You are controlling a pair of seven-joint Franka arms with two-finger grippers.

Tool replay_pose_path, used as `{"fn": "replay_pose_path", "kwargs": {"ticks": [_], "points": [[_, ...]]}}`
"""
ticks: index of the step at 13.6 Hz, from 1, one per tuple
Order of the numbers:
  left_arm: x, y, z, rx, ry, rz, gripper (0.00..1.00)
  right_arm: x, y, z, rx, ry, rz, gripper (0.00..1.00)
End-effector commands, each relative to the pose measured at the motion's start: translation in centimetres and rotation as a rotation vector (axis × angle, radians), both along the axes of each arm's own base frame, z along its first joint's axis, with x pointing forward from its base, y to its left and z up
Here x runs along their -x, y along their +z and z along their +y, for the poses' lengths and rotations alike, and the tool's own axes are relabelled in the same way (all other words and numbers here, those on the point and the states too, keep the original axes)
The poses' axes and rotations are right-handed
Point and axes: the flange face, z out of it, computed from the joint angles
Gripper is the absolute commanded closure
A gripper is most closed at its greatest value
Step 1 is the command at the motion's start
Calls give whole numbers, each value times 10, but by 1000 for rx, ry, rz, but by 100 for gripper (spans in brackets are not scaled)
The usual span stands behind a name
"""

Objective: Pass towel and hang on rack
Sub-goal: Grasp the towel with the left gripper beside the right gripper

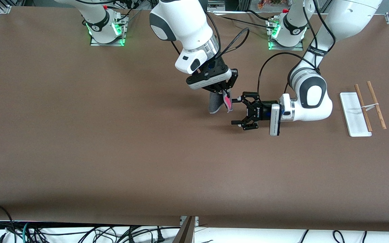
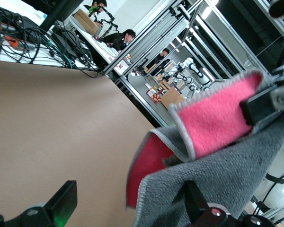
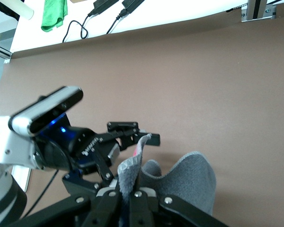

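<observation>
Towel (image 1: 216,103) hangs limp over mid-table, pinched in my right gripper (image 1: 224,90); soft, light (pink inside). My left gripper (image 1: 241,113), spread beside it, should take its lower edge.

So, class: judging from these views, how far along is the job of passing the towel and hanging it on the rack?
Done: the right gripper has lifted the towel above the table's middle, shut on its top edge. In hand: the handover; the left gripper is open, with its fingers beside the hanging towel, not yet closed on it. Left: gripping, release by the right, and hanging on the rack, which stands bare at the left arm's end.
</observation>
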Motion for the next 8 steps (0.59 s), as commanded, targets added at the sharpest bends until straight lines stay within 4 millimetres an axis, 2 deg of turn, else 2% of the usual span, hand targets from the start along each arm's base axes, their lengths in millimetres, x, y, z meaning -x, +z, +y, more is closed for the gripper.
{"fn": "replay_pose_path", "kwargs": {"ticks": [1, 6, 7, 8], "points": [[17, -7, 2, 43, -5, -31, 0, -1, 5, 5, -9, -12, -15, 100], [37, -17, -2, 125, -28, -15, 0, -1, 6, 5, -11, -12, -17, 100], [38, -19, 0, 130, -23, -36, 11, -1, 5, 5, -10, -12, -16, 100], [38, -19, 1, 134, -26, -62, 43, -1, 5, 5, -10, -12, -16, 100]]}}
